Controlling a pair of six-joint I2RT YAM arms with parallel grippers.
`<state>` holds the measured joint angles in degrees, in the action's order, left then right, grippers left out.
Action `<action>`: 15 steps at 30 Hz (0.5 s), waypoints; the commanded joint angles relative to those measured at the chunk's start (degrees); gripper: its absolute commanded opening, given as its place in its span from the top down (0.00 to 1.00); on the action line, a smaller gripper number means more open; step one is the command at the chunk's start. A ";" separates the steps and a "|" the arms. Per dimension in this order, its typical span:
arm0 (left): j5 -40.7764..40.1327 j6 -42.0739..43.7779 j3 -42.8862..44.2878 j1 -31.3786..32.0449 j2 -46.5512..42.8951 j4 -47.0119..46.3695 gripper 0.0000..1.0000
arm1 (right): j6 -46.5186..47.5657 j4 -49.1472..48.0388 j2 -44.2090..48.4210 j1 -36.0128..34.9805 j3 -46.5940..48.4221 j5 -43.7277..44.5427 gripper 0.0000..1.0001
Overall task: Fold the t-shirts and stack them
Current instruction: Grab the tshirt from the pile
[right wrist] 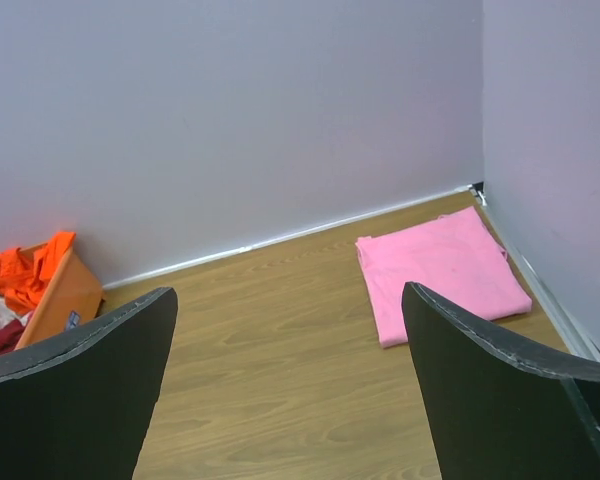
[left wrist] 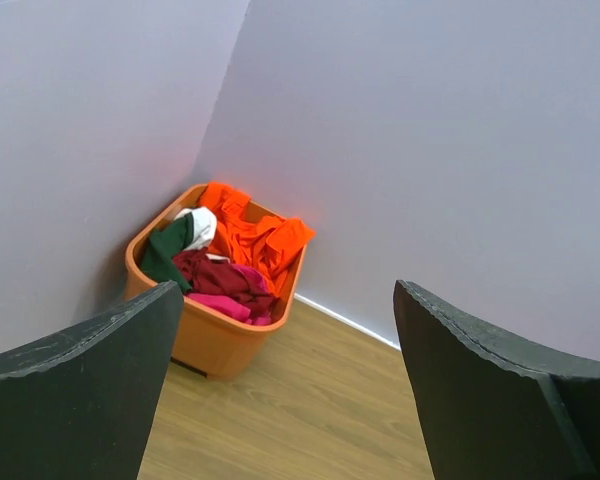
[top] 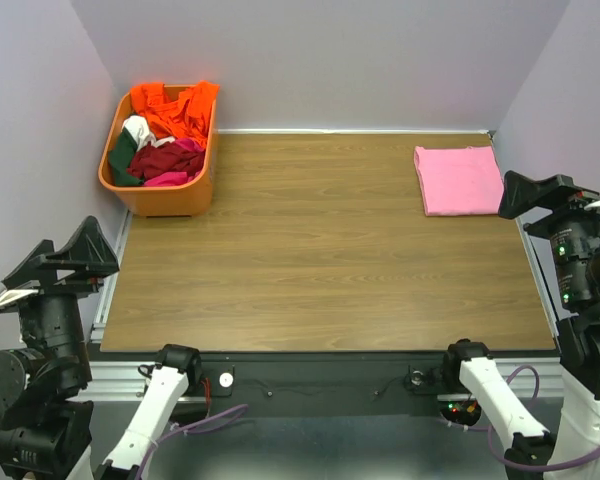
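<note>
**Pink folded, maroon unfolded: both claws spread and empty**

Pink cotton marks the start of the stack. The pink t-shirt (top: 458, 180) lies flat as a neat rectangle in the far right corner of the worktop (top: 320, 250). I judge it was put close to the walls so the middle boards are free for folding. The maroon t-shirt (top: 166, 158) is crumpled in the orange basket (top: 165, 200) at the far left corner, among an orange garment (top: 175, 108), a dark green piece and a white one. How much of it is buried I cannot tell.

My left claw (top: 62, 258) hangs off the near left edge of the worktop, fingers spread wide and gripping nothing. It points toward the basket, which sits in the middle of its wrist view. My right claw (top: 538, 192) is raised at the right edge, just beside the pink shirt, likewise spread and empty.

I judge one fold done and the next step to be drawing the maroon shirt out of the basket. Soft and tangled with its neighbours, it may drag another garment along.
</note>
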<state>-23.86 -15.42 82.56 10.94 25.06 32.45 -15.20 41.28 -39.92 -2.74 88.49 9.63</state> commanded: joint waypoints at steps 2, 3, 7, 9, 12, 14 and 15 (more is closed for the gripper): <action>-0.32 -0.39 -3.45 0.40 1.48 -3.17 0.01 | -0.61 -3.66 0.02 -0.51 -3.58 -2.15 0.00; 0.03 -0.75 -5.03 0.40 1.66 -3.44 0.01 | -0.79 -3.83 0.11 -0.51 -4.37 -2.85 0.00; 1.09 -2.24 -8.82 0.31 3.58 -5.20 0.01 | -2.20 -4.97 0.81 -0.51 -8.50 -5.66 0.00; 1.27 -2.42 -10.13 0.40 4.99 -5.90 0.01 | -2.64 -5.15 1.07 -0.51 -10.96 -6.29 0.00; 1.44 -1.90 -11.11 0.40 9.20 -7.48 0.01 | -3.60 -5.94 2.39 -1.12 -14.47 -8.30 0.00; 1.19 -1.28 -10.15 0.40 17.50 -7.93 0.01 | -4.57 -6.91 2.83 -1.65 -17.19 -11.45 0.00; 1.18 -1.28 -9.62 0.40 17.57 -7.93 0.01 | -4.57 -6.91 2.83 -1.91 -17.99 -11.47 0.00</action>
<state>-22.85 -17.37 71.96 10.92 33.80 29.26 -18.11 38.94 -38.54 -3.44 72.77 2.63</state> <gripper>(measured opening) 0.986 0.999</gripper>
